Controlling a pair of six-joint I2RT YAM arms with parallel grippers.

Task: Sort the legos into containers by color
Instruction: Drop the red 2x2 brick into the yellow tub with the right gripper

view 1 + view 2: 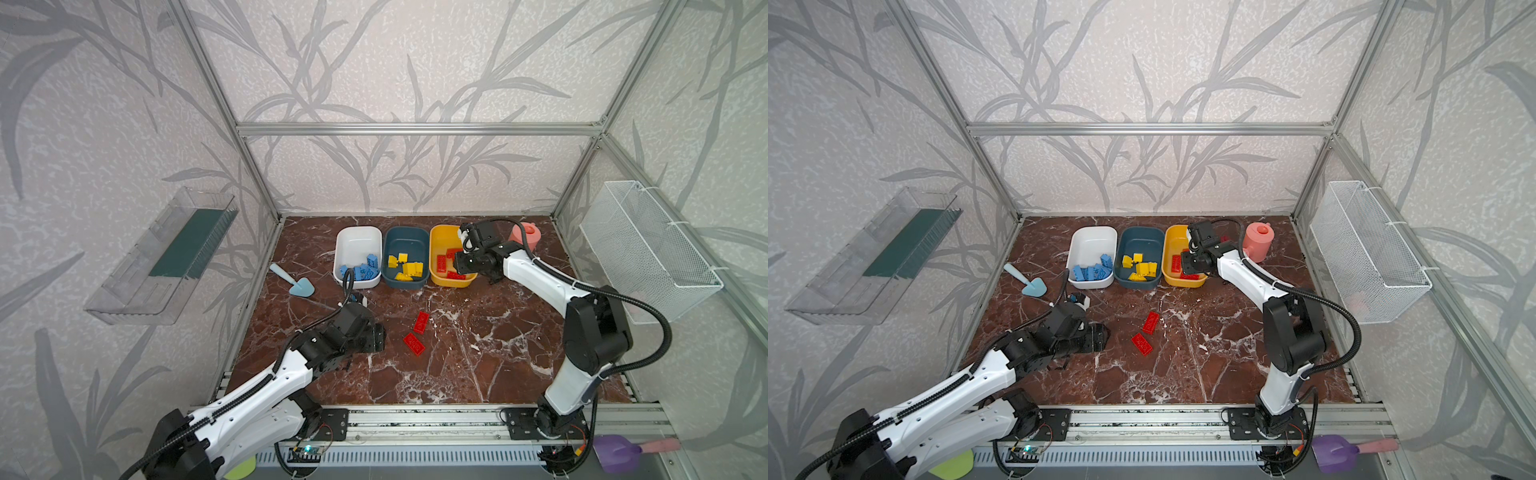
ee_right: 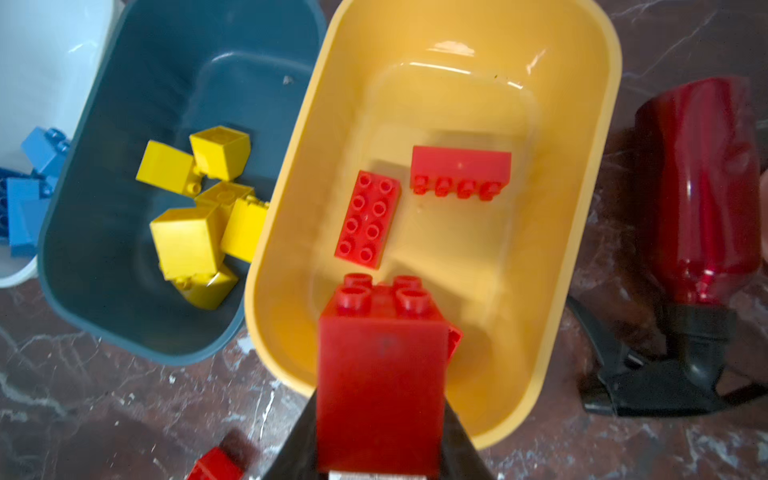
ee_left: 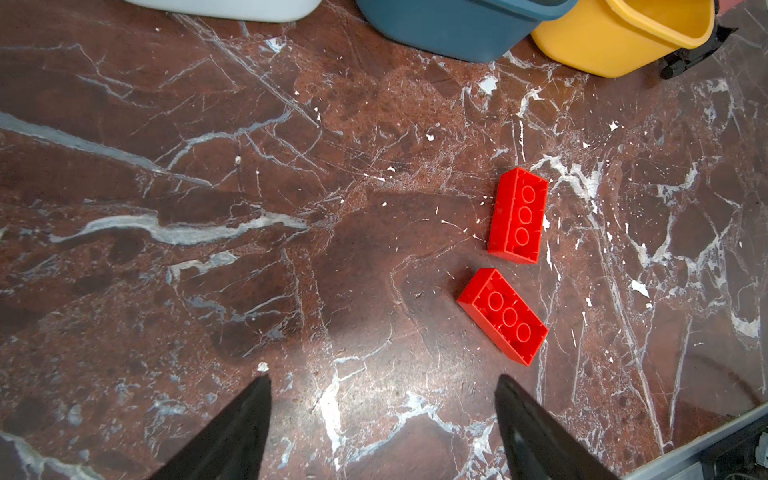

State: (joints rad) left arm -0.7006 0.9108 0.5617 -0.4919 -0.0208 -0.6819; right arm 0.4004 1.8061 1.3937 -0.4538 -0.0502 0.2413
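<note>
The right claw (image 2: 376, 457) grips a red brick (image 2: 380, 374) over the near rim of the yellow tub (image 2: 582, 187), so releasing here may clip the edge and spill it onto the worktop (image 3: 208, 249), where two loose red bricks (image 3: 517, 216) lie near the spread-wide, empty left claw (image 3: 382, 378).

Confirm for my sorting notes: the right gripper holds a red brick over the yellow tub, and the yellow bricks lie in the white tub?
Not quite: the yellow bricks lie in the dark teal tub, as the right wrist view shows. The right gripper does hold a red brick over the yellow tub.
</note>
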